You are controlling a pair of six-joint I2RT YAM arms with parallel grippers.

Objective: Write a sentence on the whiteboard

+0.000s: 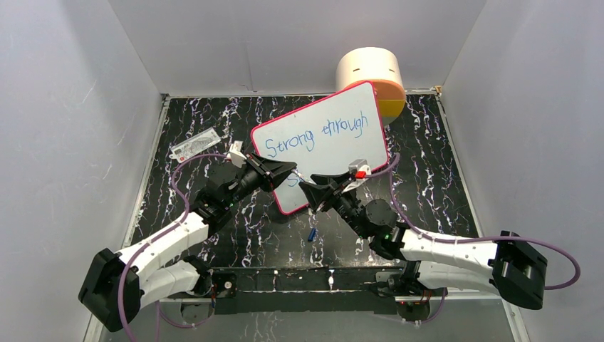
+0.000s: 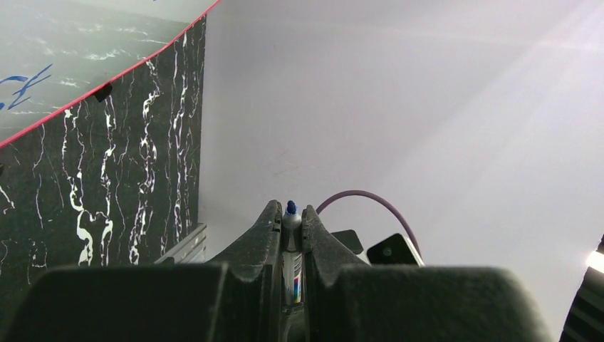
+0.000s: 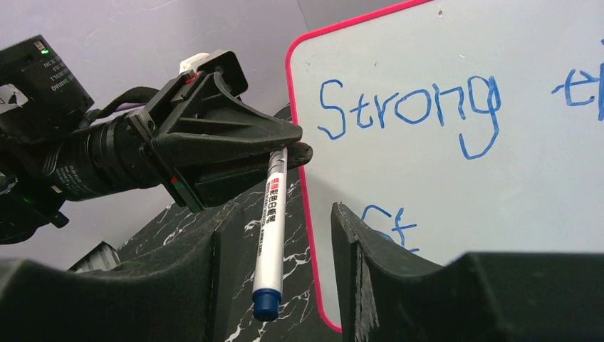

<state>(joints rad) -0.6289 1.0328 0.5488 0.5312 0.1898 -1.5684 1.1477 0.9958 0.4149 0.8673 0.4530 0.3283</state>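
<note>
1. Top external view: the whiteboard [image 1: 324,160] is propped up aslant on the table [image 1: 441,171], within both arms' reach. The sentence [image 1: 317,135] is judged unfinished: "Strong through" above "St".
2. The left gripper [image 1: 292,169] is clamped on the marker [image 3: 271,228], seemingly to hand it to the right gripper.
3. The right gripper [image 3: 278,214] is spread either side of the marker, not touching it.

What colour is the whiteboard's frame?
The frame is pink-red, clearest in the right wrist view.
</note>
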